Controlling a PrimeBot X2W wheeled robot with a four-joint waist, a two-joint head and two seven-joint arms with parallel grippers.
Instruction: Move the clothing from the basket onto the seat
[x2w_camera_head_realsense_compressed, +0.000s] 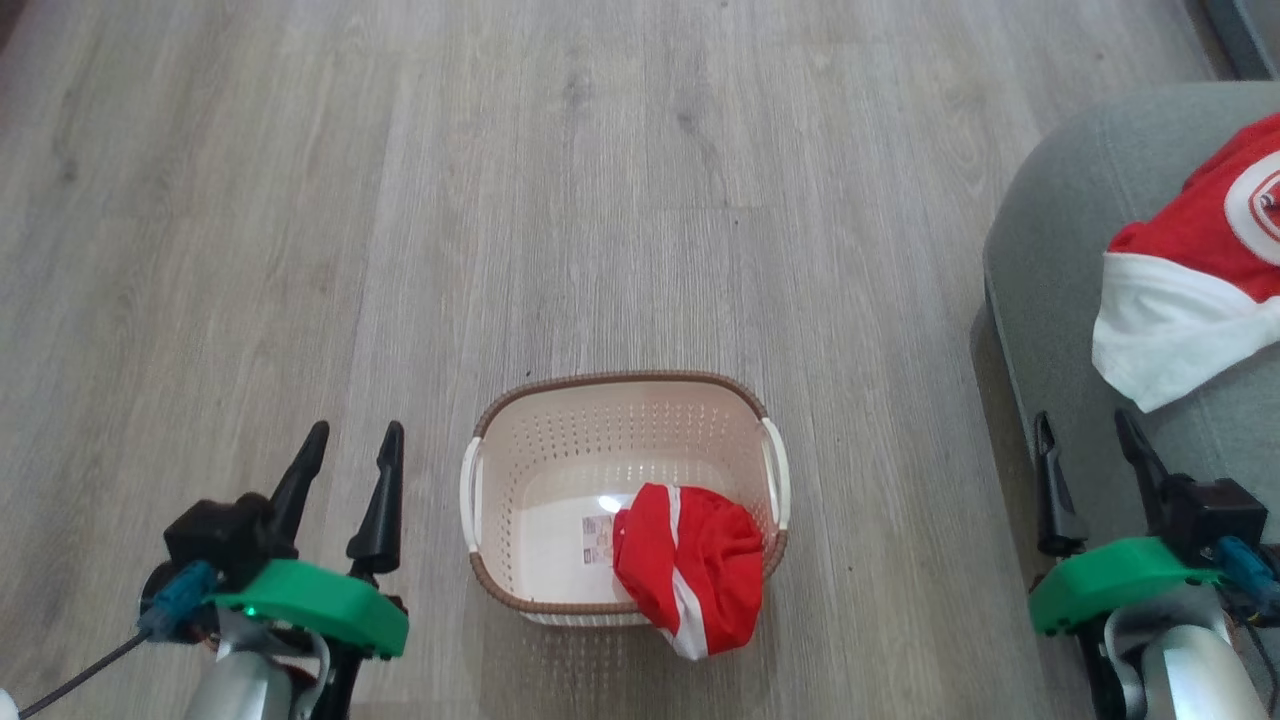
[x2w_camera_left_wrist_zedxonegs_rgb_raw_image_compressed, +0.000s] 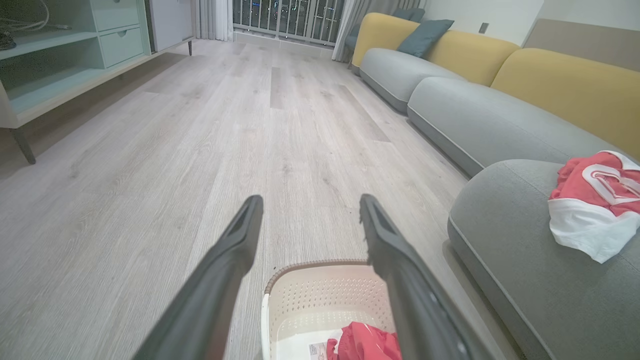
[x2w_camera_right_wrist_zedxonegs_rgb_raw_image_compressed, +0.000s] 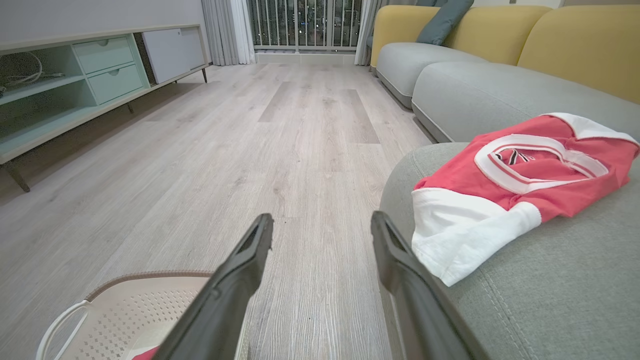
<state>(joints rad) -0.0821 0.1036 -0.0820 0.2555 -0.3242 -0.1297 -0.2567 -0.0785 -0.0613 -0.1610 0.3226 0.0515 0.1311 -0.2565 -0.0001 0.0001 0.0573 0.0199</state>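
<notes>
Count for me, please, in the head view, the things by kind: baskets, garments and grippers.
Cream basket: 1
Red-and-white garments: 2 (striped garment draped over the basket's near rim, emblem garment on the grey seat)
Grippers: 2 (left gripper, right gripper, both open and empty)
Total: 5

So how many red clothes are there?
2. One red garment hangs over the near right corner of the basket; the other garment lies on the grey seat. More could sit beyond the picture's edge.
</notes>
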